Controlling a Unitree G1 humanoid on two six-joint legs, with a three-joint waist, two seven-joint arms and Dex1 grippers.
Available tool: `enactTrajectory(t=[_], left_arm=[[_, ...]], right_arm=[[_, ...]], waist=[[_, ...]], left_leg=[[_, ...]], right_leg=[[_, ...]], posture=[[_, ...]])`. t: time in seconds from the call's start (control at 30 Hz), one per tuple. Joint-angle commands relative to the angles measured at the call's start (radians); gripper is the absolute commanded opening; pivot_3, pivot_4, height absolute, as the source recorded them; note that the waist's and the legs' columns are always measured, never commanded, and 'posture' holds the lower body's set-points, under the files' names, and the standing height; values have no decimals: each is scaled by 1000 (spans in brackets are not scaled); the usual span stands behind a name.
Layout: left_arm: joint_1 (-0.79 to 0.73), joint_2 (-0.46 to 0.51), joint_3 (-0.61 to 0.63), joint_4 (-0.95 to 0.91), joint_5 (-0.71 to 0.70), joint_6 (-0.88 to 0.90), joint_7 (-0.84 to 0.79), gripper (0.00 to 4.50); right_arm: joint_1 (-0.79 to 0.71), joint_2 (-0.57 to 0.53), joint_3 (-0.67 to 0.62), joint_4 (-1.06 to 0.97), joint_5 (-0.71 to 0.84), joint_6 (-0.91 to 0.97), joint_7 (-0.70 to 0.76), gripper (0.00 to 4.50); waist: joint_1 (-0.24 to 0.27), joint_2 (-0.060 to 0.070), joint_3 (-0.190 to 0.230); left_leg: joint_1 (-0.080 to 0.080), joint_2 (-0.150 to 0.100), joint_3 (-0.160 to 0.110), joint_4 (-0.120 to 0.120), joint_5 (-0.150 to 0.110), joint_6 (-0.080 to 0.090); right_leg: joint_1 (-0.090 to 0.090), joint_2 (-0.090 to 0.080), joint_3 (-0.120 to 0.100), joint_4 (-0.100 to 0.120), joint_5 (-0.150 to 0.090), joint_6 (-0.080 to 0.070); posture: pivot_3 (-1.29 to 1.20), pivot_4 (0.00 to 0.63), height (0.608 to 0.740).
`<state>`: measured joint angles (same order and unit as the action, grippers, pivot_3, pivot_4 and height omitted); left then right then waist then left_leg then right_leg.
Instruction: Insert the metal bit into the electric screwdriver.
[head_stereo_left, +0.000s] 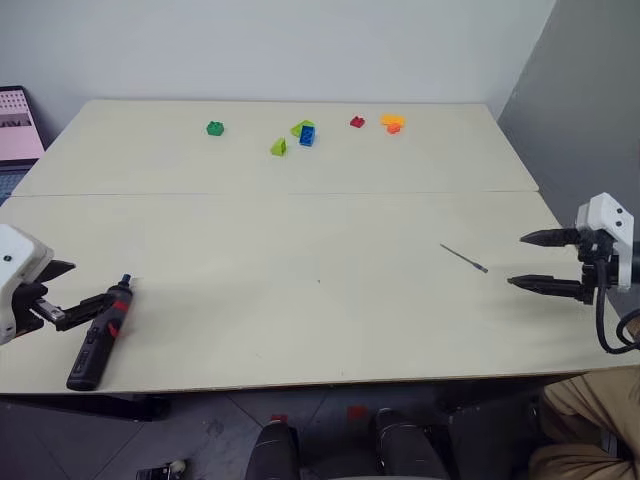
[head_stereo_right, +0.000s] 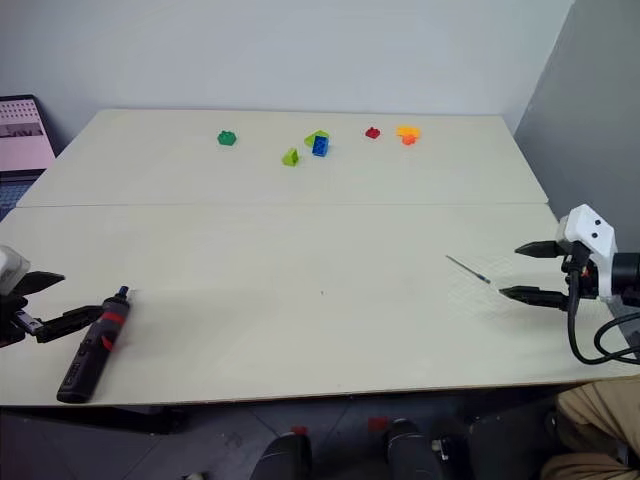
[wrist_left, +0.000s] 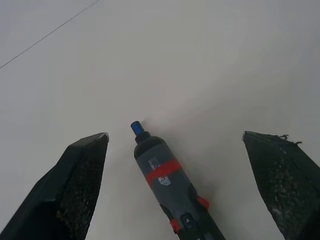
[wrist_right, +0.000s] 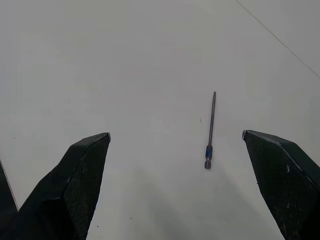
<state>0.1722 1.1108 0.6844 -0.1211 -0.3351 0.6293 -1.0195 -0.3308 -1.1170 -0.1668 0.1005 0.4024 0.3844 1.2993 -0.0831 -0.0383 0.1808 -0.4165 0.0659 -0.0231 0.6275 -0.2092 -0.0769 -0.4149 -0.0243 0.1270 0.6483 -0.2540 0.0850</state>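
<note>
Black, red-banded electric screwdriver (wrist_left: 167, 187) between spread left fingers (wrist_left: 75, 185); thin grey metal bit (wrist_right: 210, 132) before spread right fingers (wrist_right: 280, 180).

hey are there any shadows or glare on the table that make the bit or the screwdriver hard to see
Left eye view: even light, no glare, the metal bit thin but distinct; electric screwdriver dark against the pale table. Left wrist view: soft shadow beside the screwdriver. Right wrist view: bit sharp, barely shadowed.

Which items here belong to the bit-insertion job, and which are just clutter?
Job: metal bit; electric screwdriver, both lying on the table.
Lying about: green, lime, blue, red and orange blocks.
</note>
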Motion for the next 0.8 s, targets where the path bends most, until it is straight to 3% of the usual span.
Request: enactTrajectory(t=[0.03, 0.57, 0.8], left_arm=[[-18, 18, 36, -6, -15, 4, -12, 4500], [-62, -12, 7, -10, 0, 39, 68, 4500], [-109, -32, -61, -57, 8, 203, 197, 4500]], right_arm=[[-3, -17, -34, -18, -1, -6, -4, 4460], [-6, 17, -27, -46, 8, -20, -17, 4460], [-65, 64, -19, -77, 63, -15, 15, 4460]], waist=[[0, 0, 0], [0, 0, 0], [0, 0, 0]], left_leg=[[0, 0, 0, 0, 0, 0], [0, 0, 0, 0, 0, 0], [0, 0, 0, 1, 0, 0]], right_leg=[[0, 0, 0, 0, 0, 0], [0, 0, 0, 1, 0, 0], [1, 0, 0, 2, 0, 0]], posture=[[0, 150, 740], [0, 150, 740], [0, 150, 740]])
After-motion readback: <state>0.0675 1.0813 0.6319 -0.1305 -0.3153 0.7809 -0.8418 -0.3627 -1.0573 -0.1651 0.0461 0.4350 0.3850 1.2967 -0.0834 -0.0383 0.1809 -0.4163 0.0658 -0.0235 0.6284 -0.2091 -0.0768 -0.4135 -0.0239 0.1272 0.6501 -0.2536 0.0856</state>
